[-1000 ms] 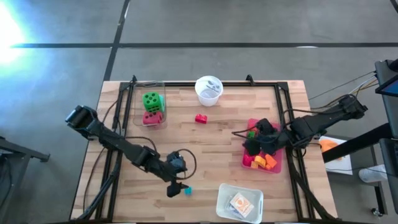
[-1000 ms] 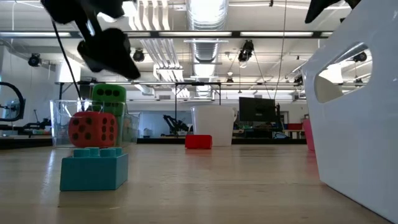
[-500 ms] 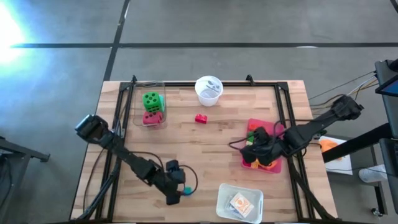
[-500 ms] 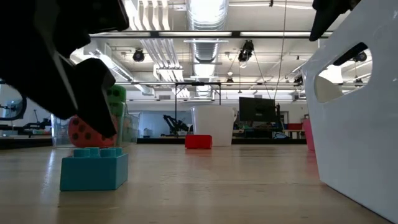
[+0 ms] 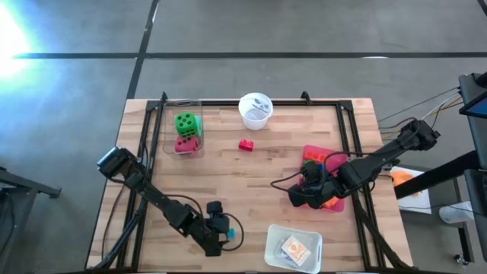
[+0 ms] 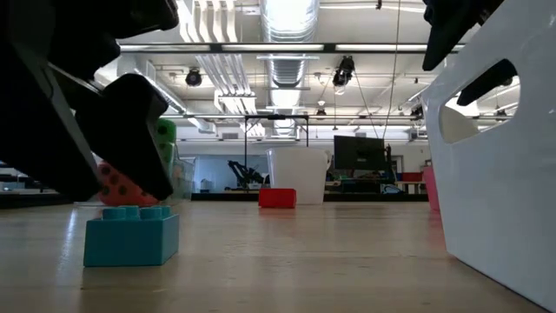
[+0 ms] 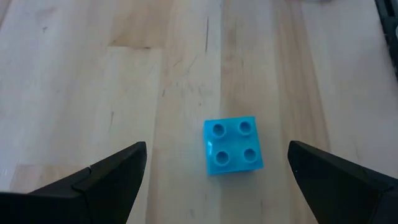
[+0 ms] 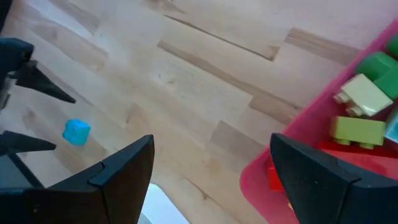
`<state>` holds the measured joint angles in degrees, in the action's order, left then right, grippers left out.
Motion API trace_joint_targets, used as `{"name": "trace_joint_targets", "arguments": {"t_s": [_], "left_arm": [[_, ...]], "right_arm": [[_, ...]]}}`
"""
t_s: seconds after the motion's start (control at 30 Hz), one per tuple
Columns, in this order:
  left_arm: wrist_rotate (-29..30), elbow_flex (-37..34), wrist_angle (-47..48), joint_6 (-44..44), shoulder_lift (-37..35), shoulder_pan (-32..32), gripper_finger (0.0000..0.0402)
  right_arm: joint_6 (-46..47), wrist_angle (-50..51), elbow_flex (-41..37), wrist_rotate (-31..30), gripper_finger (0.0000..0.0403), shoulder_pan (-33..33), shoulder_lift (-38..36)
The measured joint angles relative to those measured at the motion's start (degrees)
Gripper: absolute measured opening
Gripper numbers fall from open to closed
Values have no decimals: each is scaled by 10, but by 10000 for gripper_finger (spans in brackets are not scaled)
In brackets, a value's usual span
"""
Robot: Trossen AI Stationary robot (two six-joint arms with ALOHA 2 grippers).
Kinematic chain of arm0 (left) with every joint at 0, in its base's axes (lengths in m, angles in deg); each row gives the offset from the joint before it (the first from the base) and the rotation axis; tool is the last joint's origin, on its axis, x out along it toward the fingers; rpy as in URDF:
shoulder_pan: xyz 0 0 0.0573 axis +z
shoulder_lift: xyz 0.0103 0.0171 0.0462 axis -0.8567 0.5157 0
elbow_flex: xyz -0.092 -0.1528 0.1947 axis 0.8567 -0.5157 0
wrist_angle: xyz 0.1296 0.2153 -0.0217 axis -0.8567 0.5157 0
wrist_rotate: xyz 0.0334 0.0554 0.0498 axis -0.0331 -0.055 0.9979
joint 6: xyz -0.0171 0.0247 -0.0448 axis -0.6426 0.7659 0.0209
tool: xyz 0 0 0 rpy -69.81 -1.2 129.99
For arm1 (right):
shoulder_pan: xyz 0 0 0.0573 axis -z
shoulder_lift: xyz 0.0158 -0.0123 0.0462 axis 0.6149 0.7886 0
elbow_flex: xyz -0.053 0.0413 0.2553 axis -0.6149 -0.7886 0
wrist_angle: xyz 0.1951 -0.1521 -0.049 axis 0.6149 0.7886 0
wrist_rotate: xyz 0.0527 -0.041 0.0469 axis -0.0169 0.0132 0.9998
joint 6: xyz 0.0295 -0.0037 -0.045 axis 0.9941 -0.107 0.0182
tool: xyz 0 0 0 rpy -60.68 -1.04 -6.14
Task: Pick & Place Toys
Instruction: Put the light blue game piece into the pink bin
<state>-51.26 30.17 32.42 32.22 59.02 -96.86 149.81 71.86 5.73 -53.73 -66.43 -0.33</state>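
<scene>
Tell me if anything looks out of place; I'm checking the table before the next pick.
Two bricks lie loose on the bare table, apart from the pink tray of bricks: a blue brick under the open left tool, upright, and a red brick near the white cup. Nothing looks spilled or damaged.

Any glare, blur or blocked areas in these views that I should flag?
High view: strong white glare at the floor's upper-left corner. Low view: the near left arm is a dark shape hiding most of the dice; the white tray fills the right side. Left wrist view: the blue brick is sharp and evenly lit.
</scene>
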Motion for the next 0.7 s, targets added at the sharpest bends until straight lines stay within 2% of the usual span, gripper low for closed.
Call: {"name": "trace_joint_targets", "arguments": {"t_s": [0.7], "left_arm": [[10, 34, -18, -3, 77, -5, 394]], "right_arm": [[-20, -30, 0, -6, 313, 0, -7]]}}
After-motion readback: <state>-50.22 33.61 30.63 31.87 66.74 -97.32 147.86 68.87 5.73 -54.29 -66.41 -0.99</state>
